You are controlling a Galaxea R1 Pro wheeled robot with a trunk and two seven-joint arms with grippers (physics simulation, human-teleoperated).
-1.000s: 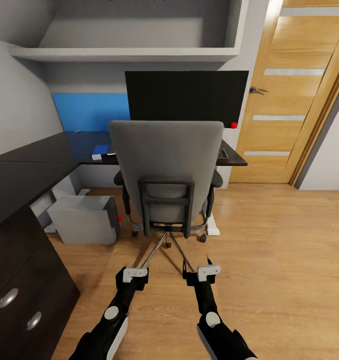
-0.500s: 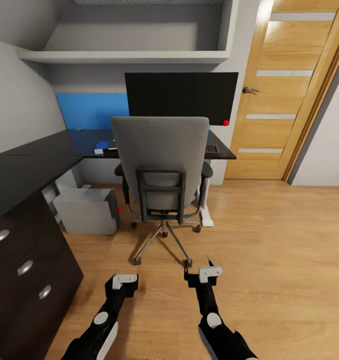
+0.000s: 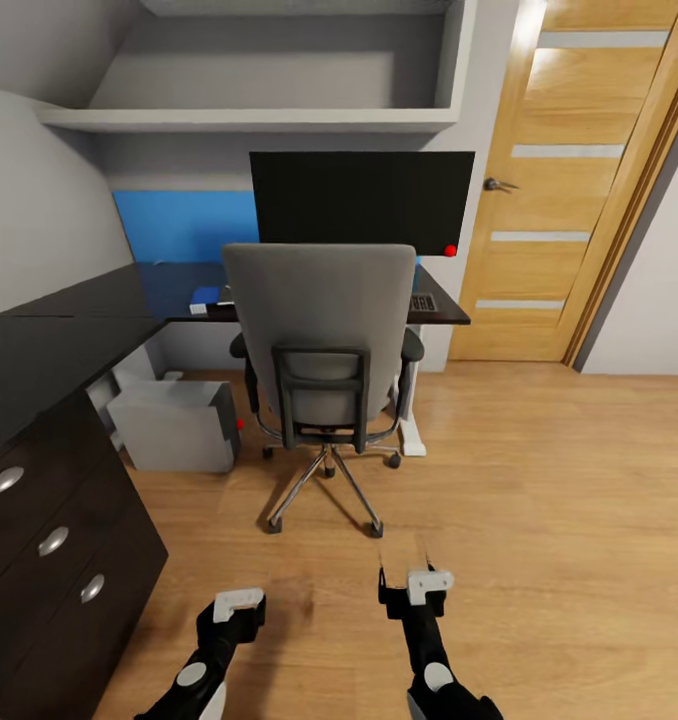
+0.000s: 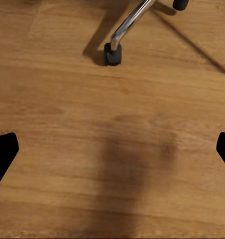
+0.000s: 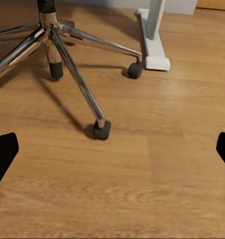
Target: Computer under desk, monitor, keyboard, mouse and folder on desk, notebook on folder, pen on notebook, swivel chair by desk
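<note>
Swivel chair (image 3: 324, 330) sits square in the middle of the head view, grey back toward the camera, pulled up close to the far run of the desk (image 3: 69, 340), whose glossy black worktop wraps around in an L along the left side. Monitor (image 3: 362, 198) stands upright on the worktop right behind the chair, black screen facing out, red dot at its lower right corner. Keyboard (image 3: 423, 301) lies on the worktop below the monitor, only its right end peeking past the chair back. A small blue and white item (image 3: 203, 297) lies on the worktop left of the chair, too small to tell what it is. Computer (image 3: 174, 425) rests on the wood floor (image 3: 539, 480) under the desk, left of the chair. Drawer unit (image 3: 54, 545) with round silver knobs fills the lower left. Wooden door (image 3: 569, 190) stands to the right of the desk. Left gripper (image 3: 239, 606) and right gripper (image 3: 429, 582) hang low over bare floor, well short of the chair base. Both wrist views show dark fingertips (image 4: 3, 154) (image 5: 2, 155) far apart at the frame edges, so both sets of jaws are spread wide, gripping nothing. Chrome star base (image 5: 67, 55) with castors and a white desk foot (image 5: 153, 37) show in the right wrist view; one castor (image 4: 113, 54) in the left.
</note>
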